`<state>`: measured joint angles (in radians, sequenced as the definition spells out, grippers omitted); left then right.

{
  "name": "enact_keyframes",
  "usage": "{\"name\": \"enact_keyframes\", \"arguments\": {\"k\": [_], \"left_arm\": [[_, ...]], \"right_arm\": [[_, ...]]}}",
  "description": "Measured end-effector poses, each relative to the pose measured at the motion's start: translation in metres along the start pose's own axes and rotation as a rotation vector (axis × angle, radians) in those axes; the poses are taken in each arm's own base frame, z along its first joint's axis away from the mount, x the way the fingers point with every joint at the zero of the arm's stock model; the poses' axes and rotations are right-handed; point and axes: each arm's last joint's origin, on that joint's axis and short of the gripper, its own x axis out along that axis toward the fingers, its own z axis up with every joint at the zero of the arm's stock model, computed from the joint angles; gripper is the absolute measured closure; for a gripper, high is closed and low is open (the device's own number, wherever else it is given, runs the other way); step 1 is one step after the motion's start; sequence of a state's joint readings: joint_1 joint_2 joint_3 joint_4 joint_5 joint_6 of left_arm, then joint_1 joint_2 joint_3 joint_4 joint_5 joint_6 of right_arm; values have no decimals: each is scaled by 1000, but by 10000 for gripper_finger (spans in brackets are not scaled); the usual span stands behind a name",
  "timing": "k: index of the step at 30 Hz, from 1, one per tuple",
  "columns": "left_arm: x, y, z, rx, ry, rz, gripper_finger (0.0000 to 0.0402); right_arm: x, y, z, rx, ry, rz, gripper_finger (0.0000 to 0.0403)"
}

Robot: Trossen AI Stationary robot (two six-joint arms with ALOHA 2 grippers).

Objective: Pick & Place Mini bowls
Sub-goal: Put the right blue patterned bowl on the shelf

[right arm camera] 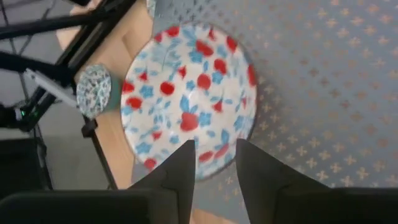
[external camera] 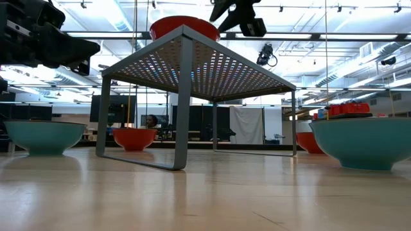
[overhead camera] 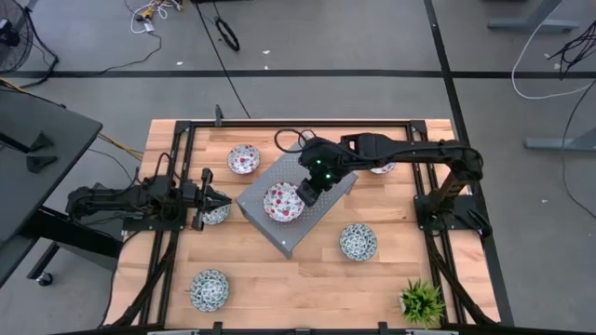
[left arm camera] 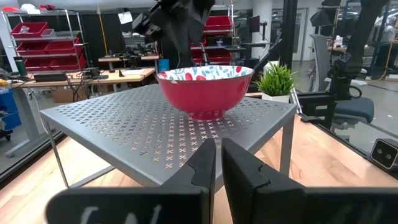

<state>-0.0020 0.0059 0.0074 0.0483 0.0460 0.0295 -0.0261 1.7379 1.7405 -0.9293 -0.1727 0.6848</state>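
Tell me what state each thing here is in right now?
Red bowl: upright on the grey rack, released.
Right hand: open, over that bowl's rim.
Left hand: shut, empty, beside the rack.
Other bowls: upright on the table.

A robotics lab or workshop: behind the wooden table (overhead camera: pixel 307 279) stand shelves with red bins (left arm camera: pixel 31 29), cluttered workbenches (left arm camera: pixel 118 73) and an office chair (left arm camera: pixel 348 106), with cables (overhead camera: pixel 223 33) across the grey floor beside it.
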Motion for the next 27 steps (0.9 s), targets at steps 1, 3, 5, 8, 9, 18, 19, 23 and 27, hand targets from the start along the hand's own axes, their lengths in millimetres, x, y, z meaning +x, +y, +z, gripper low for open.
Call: {"name": "enact_keyframes", "arguments": {"k": [1, 3, 5, 8, 9, 18, 19, 23, 27], "left_arm": [[0, 0, 0, 0, 0, 0, 372], [0, 0, 0, 0, 0, 0, 372], [0, 0, 0, 0, 0, 0, 372], [0, 0, 0, 0, 0, 0, 372], [0, 0, 0, 0, 0, 0, 372], [0, 0, 0, 0, 0, 0, 372], [0, 0, 0, 0, 0, 0, 372], [0, 0, 0, 0, 0, 0, 372], [0, 0, 0, 0, 0, 0, 372]], "right_arm": [[-1, 2, -2, -14, -1, 7, 286], [-2, 6, -5, -37, 3, 14, 286], [-2, 10, -9, -58, 13, 17, 286], [-2, 16, -16, -96, 32, 20, 286], [-2, 18, -18, -110, 37, 23, 286], [-3, 32, -36, -218, 82, 36, 286], [-3, 33, -38, -226, 90, 33, 286], [0, 31, -46, -255, 100, 35, 286], [1, 19, -61, -223, 79, 58, 286]]}}
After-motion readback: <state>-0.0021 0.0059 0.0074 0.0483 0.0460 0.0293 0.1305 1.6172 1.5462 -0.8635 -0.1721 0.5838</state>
